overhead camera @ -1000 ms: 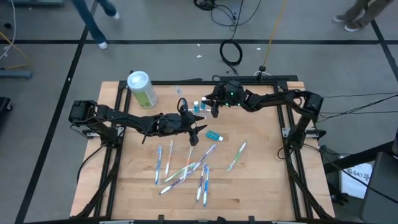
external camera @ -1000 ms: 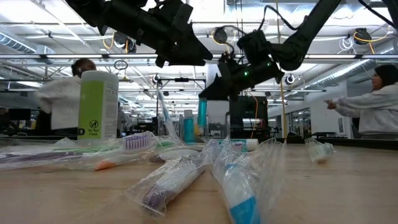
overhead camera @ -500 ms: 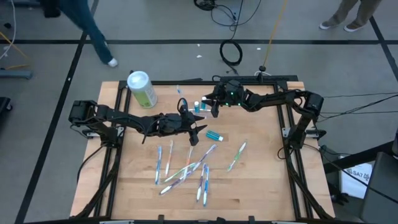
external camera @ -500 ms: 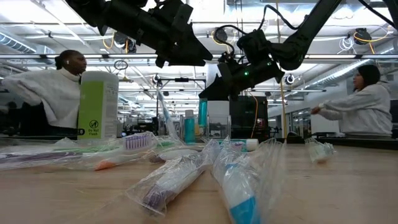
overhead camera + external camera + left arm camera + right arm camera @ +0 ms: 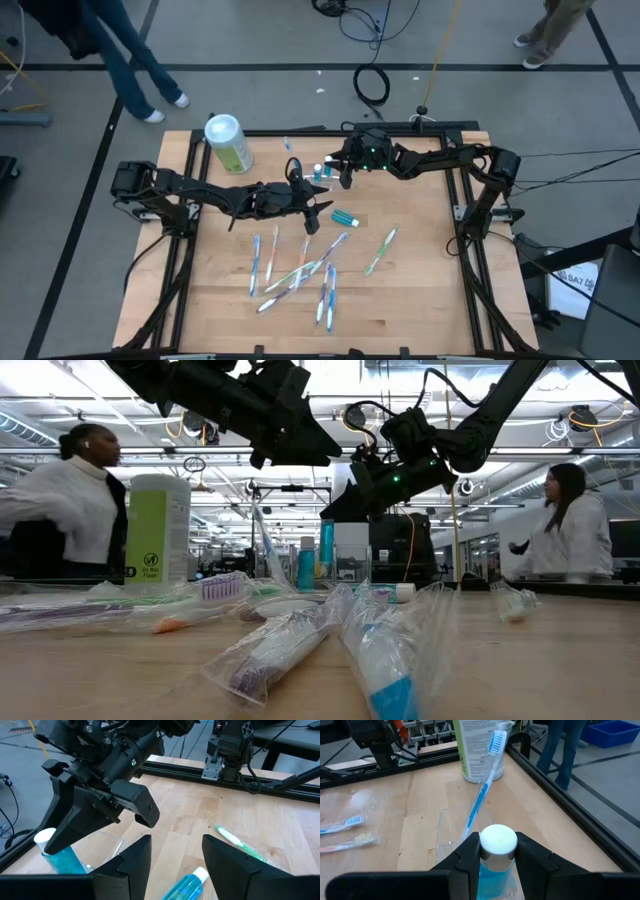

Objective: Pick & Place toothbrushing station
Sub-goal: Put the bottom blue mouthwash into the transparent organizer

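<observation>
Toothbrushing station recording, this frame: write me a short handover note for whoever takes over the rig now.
Right pincer: shut on the blue tube with the white cap, over the clear station at the table's far side.
Left pincer: open, empty, near mid-table, above a second blue tube.
Done: one blue toothbrush stands in the station.
Left: seat the held tube; wrapped toothbrushes lie loose on the table. Green canister stands at the far left.

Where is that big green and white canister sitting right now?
In the high view the green and white canister stands at the table's far left corner, left of the clear holder and away from both grippers.
</observation>
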Robot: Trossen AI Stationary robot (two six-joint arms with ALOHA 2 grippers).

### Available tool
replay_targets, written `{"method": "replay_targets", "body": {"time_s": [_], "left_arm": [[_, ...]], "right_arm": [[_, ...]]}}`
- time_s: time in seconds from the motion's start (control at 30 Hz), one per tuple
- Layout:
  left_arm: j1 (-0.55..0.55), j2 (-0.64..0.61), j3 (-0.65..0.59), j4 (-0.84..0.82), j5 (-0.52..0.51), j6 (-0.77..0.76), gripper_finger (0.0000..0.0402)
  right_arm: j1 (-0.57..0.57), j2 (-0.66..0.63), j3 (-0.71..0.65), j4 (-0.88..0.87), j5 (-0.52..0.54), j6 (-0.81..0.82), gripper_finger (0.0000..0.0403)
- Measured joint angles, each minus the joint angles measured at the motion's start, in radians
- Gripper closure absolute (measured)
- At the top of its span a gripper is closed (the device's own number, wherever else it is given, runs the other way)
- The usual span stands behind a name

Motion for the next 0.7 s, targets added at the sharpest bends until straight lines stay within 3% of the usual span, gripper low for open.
{"method": "replay_targets", "body": {"time_s": [0.37, 0.7], "left_arm": [[0.000, 0.000, 0.000, -0.001, 0.000, 0.000, 0.0218], [0.000, 0.000, 0.000, -0.003, 0.000, 0.001, 0.0218]], "right_arm": [[0.000, 0.086, 0.001, 0.068, -0.001, 0.017, 0.0313], [0.000, 0.086, 0.000, 0.065, -0.001, 0.019, 0.0312]]}}
